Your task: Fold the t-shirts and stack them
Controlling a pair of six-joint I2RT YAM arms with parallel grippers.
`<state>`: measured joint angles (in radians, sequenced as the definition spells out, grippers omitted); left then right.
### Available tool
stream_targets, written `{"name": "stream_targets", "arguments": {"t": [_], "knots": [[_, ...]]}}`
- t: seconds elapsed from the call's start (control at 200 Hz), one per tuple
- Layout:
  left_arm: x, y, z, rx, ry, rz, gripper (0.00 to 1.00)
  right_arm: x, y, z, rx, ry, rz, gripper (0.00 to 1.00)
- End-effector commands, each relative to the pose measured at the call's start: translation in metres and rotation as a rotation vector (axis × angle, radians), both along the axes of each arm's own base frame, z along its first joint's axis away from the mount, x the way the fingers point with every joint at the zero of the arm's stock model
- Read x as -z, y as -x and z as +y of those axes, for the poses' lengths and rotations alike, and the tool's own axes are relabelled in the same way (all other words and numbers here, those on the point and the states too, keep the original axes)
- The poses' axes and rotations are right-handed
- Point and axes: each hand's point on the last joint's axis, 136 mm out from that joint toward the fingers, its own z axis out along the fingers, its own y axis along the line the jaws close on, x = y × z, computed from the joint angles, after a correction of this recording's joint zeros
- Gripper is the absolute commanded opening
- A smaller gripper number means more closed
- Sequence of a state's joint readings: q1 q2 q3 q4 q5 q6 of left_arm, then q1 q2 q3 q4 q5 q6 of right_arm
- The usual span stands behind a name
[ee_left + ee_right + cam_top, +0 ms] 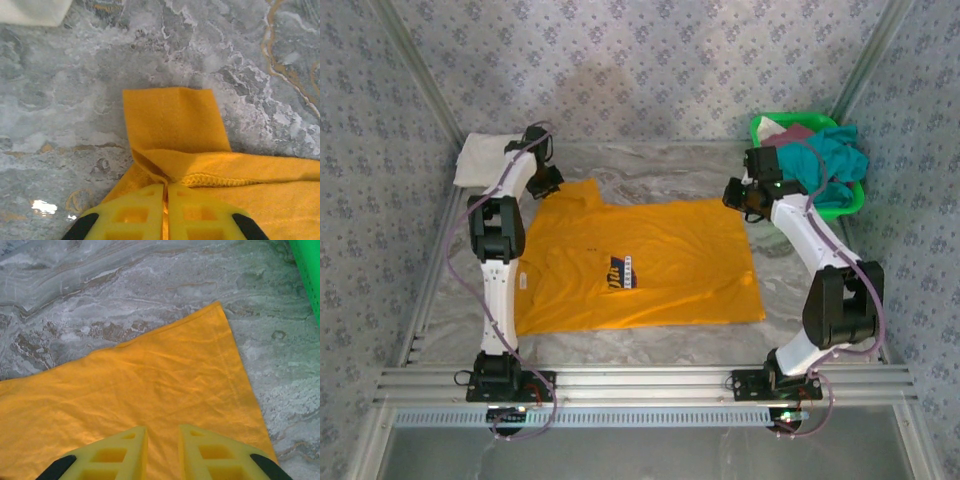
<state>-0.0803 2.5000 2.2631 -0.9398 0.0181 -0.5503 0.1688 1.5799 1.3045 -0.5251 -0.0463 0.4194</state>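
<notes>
Our left jaws clenched the sleeve (170, 125) of the orange t-shirt (670, 255), spread on the tabletop (790, 300) beside the basket (848, 205); our right jaws hung parted over its hem. We judged an even lift best.

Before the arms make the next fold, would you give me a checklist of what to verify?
1. Left fingers shut on orange tee's sleeve: ok.
2. Right fingers gripping the tee's far corner: not ok, open above it.
3. Tee's body spread flat: ok.
4. White tee apart from orange tee: ok.
5. Left grip holds both sleeve layers: cannot tell.
</notes>
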Motion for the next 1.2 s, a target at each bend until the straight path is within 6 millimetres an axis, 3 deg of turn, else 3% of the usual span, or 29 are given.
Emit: {"name": "stream_targets", "arguments": {"t": [0.0, 0.325, 0.47, 0.68, 0.969, 1.194], "knots": [[-0.041, -0.010, 0.004, -0.006, -0.020, -0.062, 0.09, -0.002, -0.007, 0.002, -0.028, 0.002, 0.024, 0.25], [-0.080, -0.006, -0.015, 0.039, 0.014, -0.104, 0.06, 0.003, -0.027, -0.016, 0.050, -0.005, 0.043, 0.25], [-0.087, 0.000, -0.026, 0.074, 0.026, -0.100, 0.11, 0.026, -0.033, -0.031, 0.085, -0.016, 0.136, 0.29], [-0.089, 0.013, -0.036, 0.106, 0.004, -0.071, 0.00, 0.057, -0.047, -0.040, 0.095, 0.023, 0.263, 0.32], [-0.118, 0.036, -0.057, 0.154, -0.028, -0.142, 0.00, 0.094, -0.069, -0.041, 0.107, 0.121, 0.373, 0.41], [-0.104, 0.066, -0.052, 0.177, -0.061, -0.090, 0.00, 0.114, -0.088, -0.038, 0.120, 0.171, 0.414, 0.49]]}}
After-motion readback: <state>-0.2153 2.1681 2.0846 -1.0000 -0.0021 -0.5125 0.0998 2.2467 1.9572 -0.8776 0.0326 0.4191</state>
